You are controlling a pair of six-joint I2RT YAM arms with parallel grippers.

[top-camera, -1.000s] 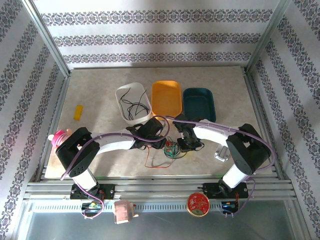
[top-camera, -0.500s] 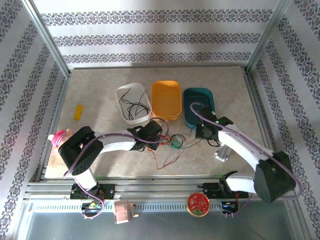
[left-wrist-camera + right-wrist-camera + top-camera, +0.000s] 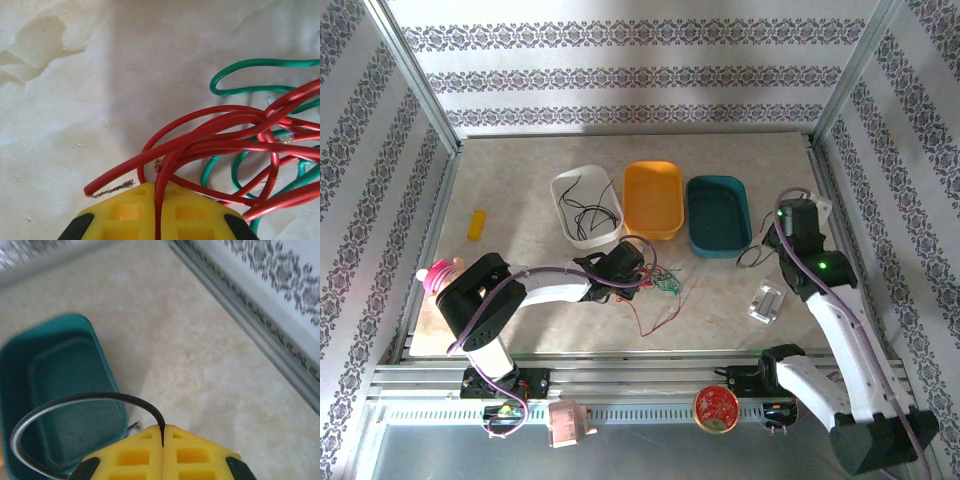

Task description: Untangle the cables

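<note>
A small tangle of red and green cables (image 3: 662,287) lies on the table in front of the trays. My left gripper (image 3: 632,276) is at its left side. In the left wrist view its yellow fingers are shut (image 3: 160,189) on one red cable (image 3: 226,146), with green loops (image 3: 250,90) behind. My right gripper (image 3: 782,237) is raised to the right of the teal tray (image 3: 718,216). It is shut (image 3: 163,432) on a black cable (image 3: 75,401), which hangs in a loop (image 3: 754,256) apart from the tangle.
A white tray (image 3: 563,186) holds loose black cables; an orange tray (image 3: 653,196) stands between it and the teal one. A small metal block (image 3: 766,303) lies at the right front, a yellow block (image 3: 476,224) at the left. The cage frame runs close by the right arm.
My right gripper has swung from the tangle out to the right past the teal tray, drawing the black cable free. The left gripper has closed on a red cable, nearly in place.
</note>
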